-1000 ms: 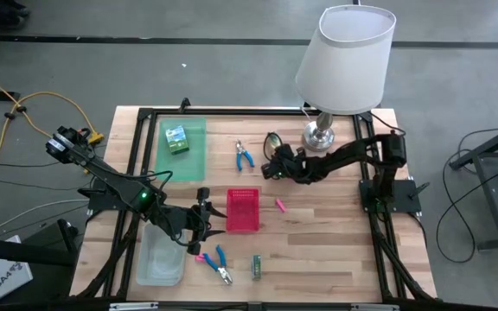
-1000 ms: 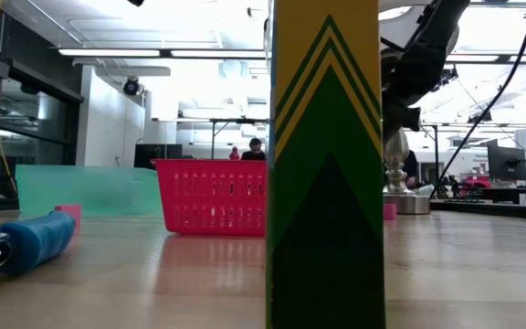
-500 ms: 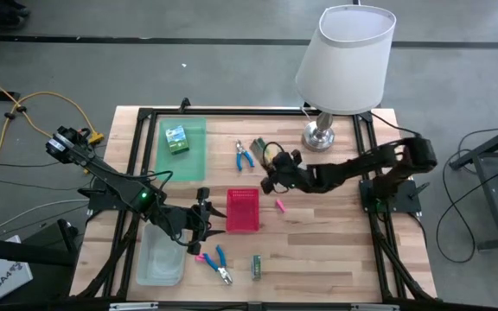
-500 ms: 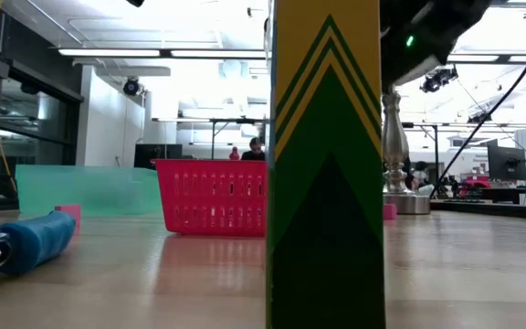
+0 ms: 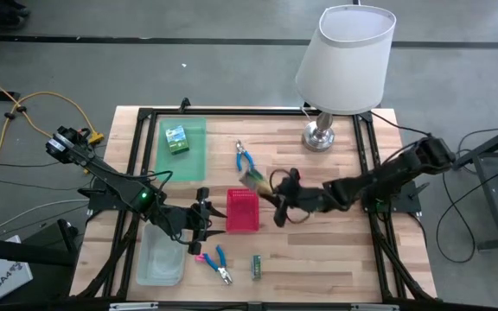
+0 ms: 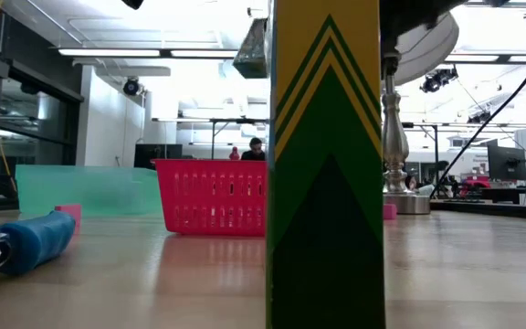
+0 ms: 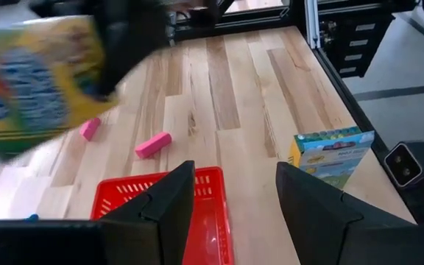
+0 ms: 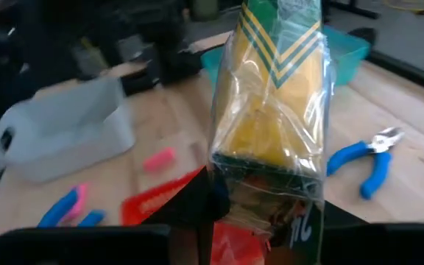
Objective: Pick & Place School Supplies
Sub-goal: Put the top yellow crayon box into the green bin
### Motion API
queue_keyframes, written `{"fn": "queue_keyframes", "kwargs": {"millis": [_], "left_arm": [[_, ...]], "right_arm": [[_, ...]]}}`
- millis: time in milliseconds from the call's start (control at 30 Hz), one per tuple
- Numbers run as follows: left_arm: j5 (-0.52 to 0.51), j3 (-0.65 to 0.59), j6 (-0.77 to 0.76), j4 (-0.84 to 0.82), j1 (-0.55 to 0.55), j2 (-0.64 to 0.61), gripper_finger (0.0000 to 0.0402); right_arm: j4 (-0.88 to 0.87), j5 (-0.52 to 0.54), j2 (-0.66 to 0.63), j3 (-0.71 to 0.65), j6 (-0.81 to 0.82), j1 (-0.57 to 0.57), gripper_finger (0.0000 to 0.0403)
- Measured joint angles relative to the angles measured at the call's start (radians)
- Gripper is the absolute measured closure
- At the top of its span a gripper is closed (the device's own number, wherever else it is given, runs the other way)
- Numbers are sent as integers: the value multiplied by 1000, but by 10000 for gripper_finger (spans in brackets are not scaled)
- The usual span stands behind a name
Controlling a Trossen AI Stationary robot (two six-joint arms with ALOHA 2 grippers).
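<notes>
Above the red basket's right rim, right tool grips a crayon box (left tool parted).

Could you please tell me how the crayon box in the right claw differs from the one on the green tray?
The held crayon box is off the table in the right claw, tilted, near the red basket. The tray crayon box lies flat on the green tray, untouched by either claw. Both are partly green.

I found no words I could read. The green-and-yellow box in the right tool showed chevron stripes and an upside-down 24, and the print on the small box standing on the worktop was too blurred.
</notes>
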Motion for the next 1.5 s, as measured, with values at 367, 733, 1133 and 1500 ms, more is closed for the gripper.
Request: {"fn": "queue_keyframes", "kwargs": {"millis": [367, 733, 1133, 1500], "left_arm": [[1, 0, -21, 70, 0, 0, 218], [139, 0, -62, 219, 27, 6, 218], [200, 1, -68, 279, 117, 63, 218], [352, 0, -73, 376, 186, 92, 218]], "right_arm": [[62, 9, -4, -1, -76, 192, 317], [160, 7, -4, -1, -165, 286, 317], [173, -25, -4, -1, -160, 306, 317], [161, -21, -4, -1, -160, 304, 322]]}}
